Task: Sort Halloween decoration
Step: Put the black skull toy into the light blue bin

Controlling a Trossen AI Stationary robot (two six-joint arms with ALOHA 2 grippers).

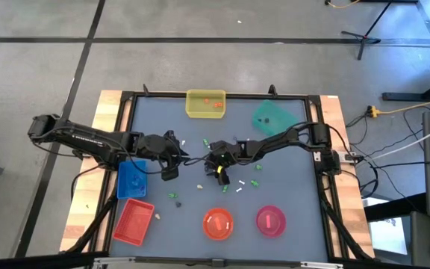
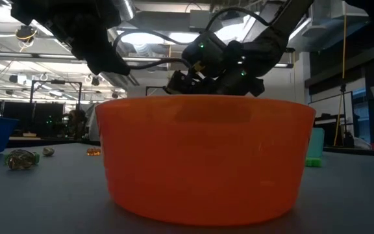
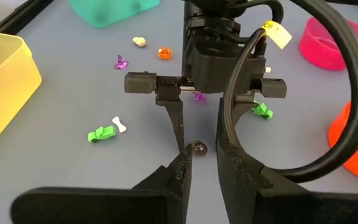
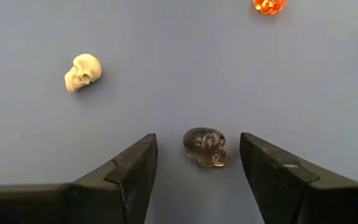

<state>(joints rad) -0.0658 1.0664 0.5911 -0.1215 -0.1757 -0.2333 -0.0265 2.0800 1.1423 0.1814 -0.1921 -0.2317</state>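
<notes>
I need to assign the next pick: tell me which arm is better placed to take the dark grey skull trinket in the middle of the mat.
Right. The right gripper is open with the dark grey skull between its fingers on the mat. The left gripper sits further back, fingers nearly together.

Skull trinket [image 4: 206, 147] lies between right pincer's [image 4: 197, 168] fingers.

Grey concrete floor [image 1: 200, 22] (dark seams)
</notes>
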